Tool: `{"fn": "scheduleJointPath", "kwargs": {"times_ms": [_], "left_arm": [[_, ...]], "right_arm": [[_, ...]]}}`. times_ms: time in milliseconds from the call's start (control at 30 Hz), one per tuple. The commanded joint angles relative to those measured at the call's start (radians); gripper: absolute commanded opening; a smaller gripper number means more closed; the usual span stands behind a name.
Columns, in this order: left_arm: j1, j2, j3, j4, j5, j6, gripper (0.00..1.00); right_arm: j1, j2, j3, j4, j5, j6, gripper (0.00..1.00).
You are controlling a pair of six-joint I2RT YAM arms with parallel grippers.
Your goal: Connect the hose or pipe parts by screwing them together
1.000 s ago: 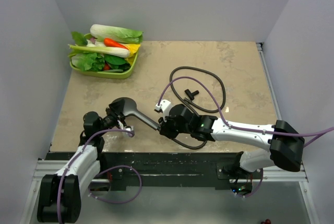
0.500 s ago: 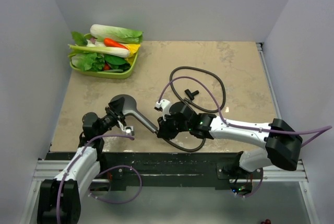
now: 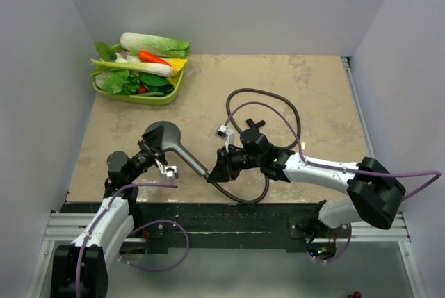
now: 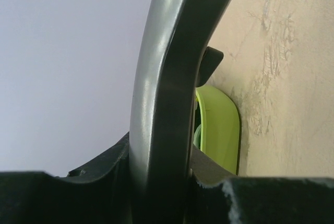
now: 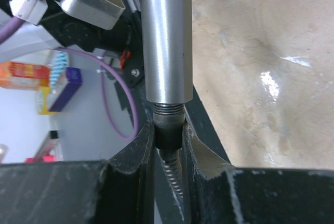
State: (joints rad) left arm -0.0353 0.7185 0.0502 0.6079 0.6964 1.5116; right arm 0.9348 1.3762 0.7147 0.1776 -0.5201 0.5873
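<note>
Plainly, left gripper (image 3: 153, 152) clamps the shower head (image 3: 162, 135) — right gripper (image 3: 213, 171) pinches the hose nut (image 5: 168, 136), how far threaded unclear.

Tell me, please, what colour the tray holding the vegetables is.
The tray is lime green, seen most clearly in the top external view.

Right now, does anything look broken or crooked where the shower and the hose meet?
Nothing looks broken or spilled. The hose nut lines up with the shower handle, but bare threads show between them, so the joint isn't fully screwed. A small black T-shaped piece lies on the table beside the hose.
</note>
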Motion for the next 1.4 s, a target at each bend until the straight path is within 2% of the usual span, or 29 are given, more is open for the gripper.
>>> {"fn": "scheduleJointPath", "kwargs": {"times_ms": [0, 167, 233, 267, 333, 367, 433, 467, 533, 600, 633, 700, 733, 767, 800, 833, 867, 900, 933, 967, 1067, 1133, 1200, 1233, 1367], "left_arm": [[-0.035, -0.013, -0.087, 0.052, 0.138, -0.01, 0.0], [-0.035, -0.022, -0.078, 0.064, 0.14, -0.062, 0.0], [-0.035, -0.028, -0.07, 0.064, 0.143, -0.091, 0.0], [-0.035, -0.031, -0.069, 0.059, 0.146, -0.102, 0.0], [-0.035, -0.04, -0.061, 0.049, 0.146, -0.113, 0.0], [-0.035, -0.044, -0.062, 0.047, 0.144, -0.114, 0.0], [-0.035, -0.051, -0.062, 0.041, 0.144, -0.114, 0.0], [-0.035, -0.054, -0.062, 0.036, 0.144, -0.113, 0.0], [-0.035, -0.062, -0.059, 0.027, 0.138, -0.113, 0.0], [-0.035, -0.065, -0.059, 0.023, 0.134, -0.11, 0.0], [-0.035, -0.065, -0.059, 0.023, 0.134, -0.11, 0.0], [-0.035, -0.065, -0.059, 0.021, 0.132, -0.116, 0.0], [-0.035, -0.065, -0.059, 0.023, 0.133, -0.116, 0.0], [-0.034, -0.064, -0.059, 0.023, 0.133, -0.116, 0.0], [-0.035, -0.063, -0.059, 0.027, 0.132, -0.119, 0.0], [-0.035, -0.063, -0.059, 0.027, 0.135, -0.12, 0.0], [-0.035, -0.063, -0.059, 0.027, 0.135, -0.122, 0.0], [-0.035, -0.063, -0.058, 0.027, 0.134, -0.12, 0.0], [-0.035, -0.063, -0.059, 0.026, 0.134, -0.119, 0.0], [-0.035, -0.062, -0.059, 0.024, 0.132, -0.117, 0.0], [-0.035, -0.042, -0.059, 0.003, 0.114, -0.091, 0.0], [-0.034, -0.016, -0.032, -0.002, 0.082, -0.083, 0.0], [-0.035, 0.045, 0.005, -0.046, 0.023, -0.076, 0.0], [-0.035, 0.068, 0.016, -0.048, 0.0, -0.085, 0.0], [-0.035, 0.147, 0.046, -0.037, -0.075, -0.119, 0.0]], "right_arm": [[-0.03, 0.017, -0.001, 0.543, -0.135, 0.195, 0.0], [-0.073, 0.119, -0.073, 0.926, -0.23, 0.44, 0.0], [-0.077, 0.158, -0.078, 1.022, -0.262, 0.497, 0.0], [-0.08, 0.199, -0.087, 1.147, -0.267, 0.564, 0.0], [-0.091, 0.245, -0.092, 1.285, -0.288, 0.65, 0.0], [-0.1, 0.306, -0.092, 1.427, -0.296, 0.737, 0.0], [-0.114, 0.357, -0.09, 1.532, -0.305, 0.808, 0.0], [-0.119, 0.385, -0.093, 1.589, -0.308, 0.844, 0.05], [-0.139, 0.385, -0.104, 1.582, -0.311, 0.835, 0.2], [-0.154, 0.336, -0.129, 1.48, -0.31, 0.768, 0.31], [-0.168, 0.314, -0.136, 1.429, -0.305, 0.735, 0.42], [-0.177, 0.229, -0.135, 1.199, -0.304, 0.604, 0.49], [-0.179, 0.192, -0.126, 1.1, -0.284, 0.48, 0.57], [-0.179, 0.158, -0.089, 0.842, -0.265, 0.401, 0.6], [-0.179, 0.094, -0.065, 0.706, -0.244, 0.323, 0.64], [-0.18, 0.068, -0.005, 0.574, -0.215, 0.183, 0.74], [-0.179, 0.048, 0.021, 0.361, -0.157, 0.128, 0.77], [-0.18, 0.006, 0.046, 0.28, -0.127, 0.084, 0.8], [-0.179, -0.014, 0.101, 0.117, -0.094, -0.01, 0.81], [-0.177, -0.038, 0.136, 0.021, 0.016, -0.062, 0.81], [-0.127, -0.12, 0.256, -0.278, 0.203, -0.216, 0.83], [-0.023, -0.149, 0.322, -0.43, 0.436, -0.28, 0.82], [0.079, -0.151, 0.35, -0.507, 0.61, -0.297, 0.82], [0.105, -0.158, 0.361, -0.556, 0.649, -0.3, 0.81], [0.217, -0.199, 0.325, -0.575, 0.759, -0.313, 0.79]]}}
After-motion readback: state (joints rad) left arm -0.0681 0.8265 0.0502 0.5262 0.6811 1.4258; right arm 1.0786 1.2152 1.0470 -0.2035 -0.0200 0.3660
